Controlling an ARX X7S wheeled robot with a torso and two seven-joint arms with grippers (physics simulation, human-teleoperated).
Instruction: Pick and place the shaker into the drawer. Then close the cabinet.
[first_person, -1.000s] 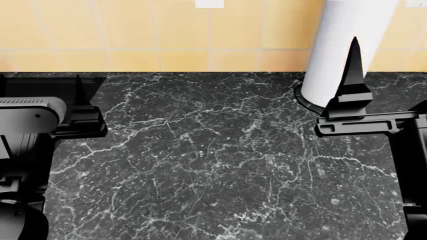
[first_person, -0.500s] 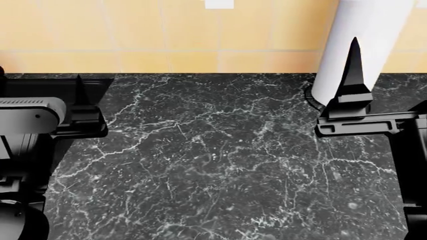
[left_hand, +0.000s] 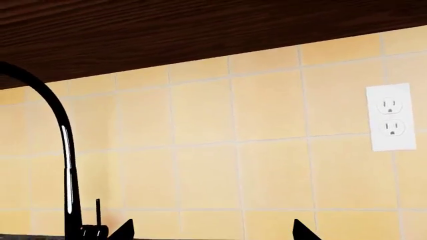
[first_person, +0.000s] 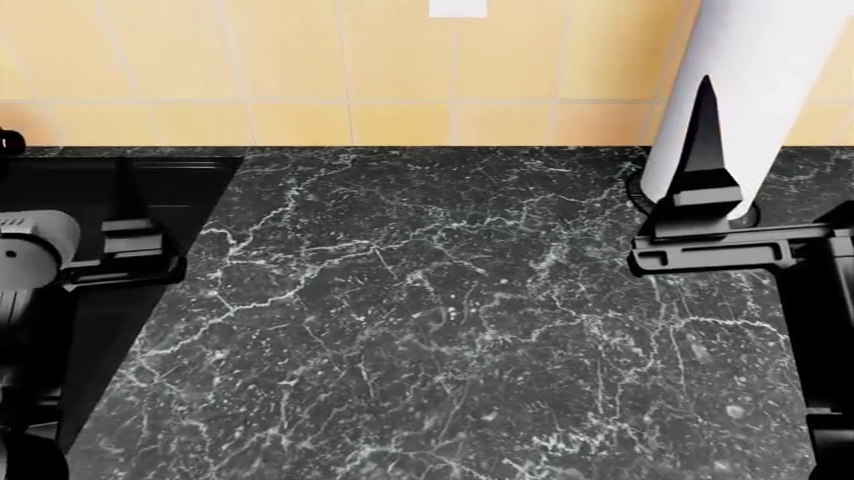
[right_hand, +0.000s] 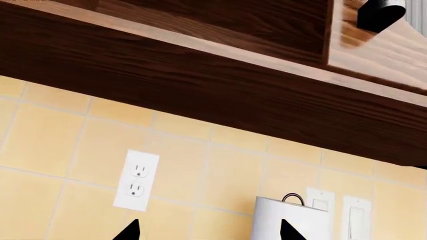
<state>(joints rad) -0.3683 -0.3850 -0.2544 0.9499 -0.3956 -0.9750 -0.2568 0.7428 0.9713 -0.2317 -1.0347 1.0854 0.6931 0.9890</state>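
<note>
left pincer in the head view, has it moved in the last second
Yes. The left pincer has pulled left and down across the black marble counter, while the right pincer holds its place in the view.

Matte black boxy right arm (first_person: 814, 300), tapered pointed right hand (first_person: 703, 150), grey rounded housing on left arm (first_person: 27, 255)

- Your worktop (first_person: 441, 320) is polished black stone with white veining.
- The wall tiles (first_person: 294, 60) behind it are smooth, matt yellow ceramic with pale grout.
- The cabinet underside (left_hand: 200, 30) above is dark, grained wood.
- The faucet (left_hand: 63, 150) at your left is glossy black metal.
- The roll (first_person: 761, 80) at upper right looks like plain, matt white paper.
- The outlet (left_hand: 391, 117) is smooth white plastic.
</note>
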